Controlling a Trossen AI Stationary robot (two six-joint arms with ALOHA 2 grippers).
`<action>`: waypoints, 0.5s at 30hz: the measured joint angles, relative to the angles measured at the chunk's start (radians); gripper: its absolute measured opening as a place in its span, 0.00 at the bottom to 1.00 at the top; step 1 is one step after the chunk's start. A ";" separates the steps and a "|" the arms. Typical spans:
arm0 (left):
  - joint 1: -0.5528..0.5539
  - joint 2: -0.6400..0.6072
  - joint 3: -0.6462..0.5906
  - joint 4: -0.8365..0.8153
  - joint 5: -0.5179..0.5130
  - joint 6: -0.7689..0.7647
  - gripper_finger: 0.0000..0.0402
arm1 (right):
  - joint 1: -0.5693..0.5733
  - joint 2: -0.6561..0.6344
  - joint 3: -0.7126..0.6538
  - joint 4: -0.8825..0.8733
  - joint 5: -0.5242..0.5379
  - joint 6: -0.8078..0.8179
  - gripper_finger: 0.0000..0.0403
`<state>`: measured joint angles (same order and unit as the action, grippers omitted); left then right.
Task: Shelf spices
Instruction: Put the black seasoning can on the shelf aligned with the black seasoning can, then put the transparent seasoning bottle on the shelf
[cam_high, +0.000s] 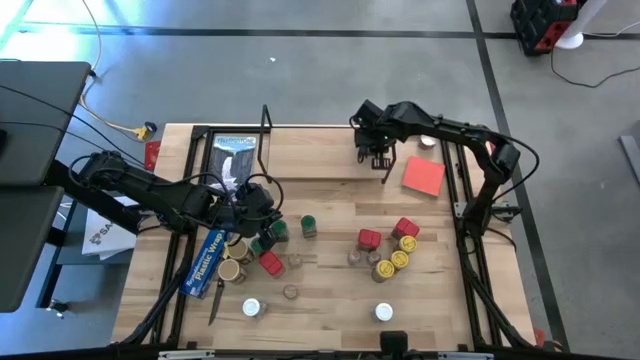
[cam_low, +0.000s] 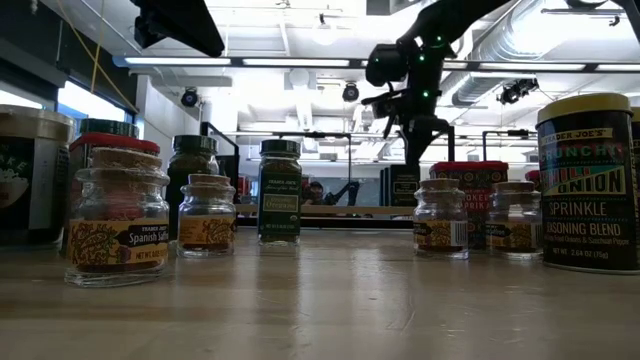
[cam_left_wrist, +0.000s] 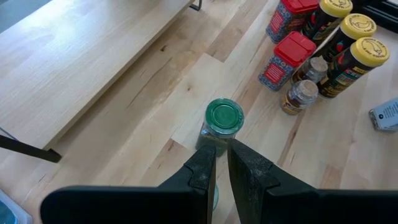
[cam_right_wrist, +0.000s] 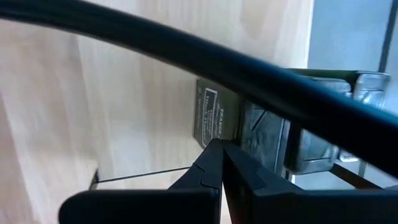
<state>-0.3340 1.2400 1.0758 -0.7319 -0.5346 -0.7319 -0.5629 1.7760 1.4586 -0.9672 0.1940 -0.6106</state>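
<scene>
- The left hand (cam_left_wrist: 221, 163) hovered high over the tabletop (cam_high: 330, 305), its fingers drawn nearly together with nothing visible between them; a green-lidded jar (cam_left_wrist: 221, 124) stood below the fingertips, upright and ungrasped.
- The right hand (cam_high: 380, 158) was up over the shelf (cam_high: 320, 155) at the far side; in its wrist view the fingers looked pinched close with nothing seen in them, and a dark labelled jar (cam_right_wrist: 214, 121) lay just beyond them, though contact could not be told.
- The spices were mostly still on the tabletop: one cluster of red tins (cam_high: 370, 239) and yellow-lidded jars (cam_high: 400, 259) toward the right, another beside the blue plastic-wrap box (cam_high: 208, 258) on the left; two white-lidded jars (cam_high: 383, 312) stood near the front edge.
- Handling, as a judgement: the jars look small, light and rigid, probably glass, so smooth and liable to tip or crack; the green-lidded one is best taken across its body just below the lid, after the fingers spread, and kept upright.
- The red tins look boxy and stiff; flat opposite faces should give the surest hold.
</scene>
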 joint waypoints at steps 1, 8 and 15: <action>-0.001 0.000 0.000 0.000 0.000 0.000 0.09 | 0.000 0.000 0.000 0.000 0.000 -0.001 0.00; -0.001 0.000 0.000 0.000 0.000 0.000 0.09 | 0.005 0.000 0.000 -0.001 0.011 -0.010 0.00; -0.002 0.000 0.000 0.000 -0.003 0.000 0.09 | 0.104 -0.076 -0.001 -0.032 0.003 0.053 0.00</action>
<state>-0.3359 1.2400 1.0760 -0.7315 -0.5374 -0.7317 -0.4588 1.6999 1.4574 -0.9989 0.1973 -0.5574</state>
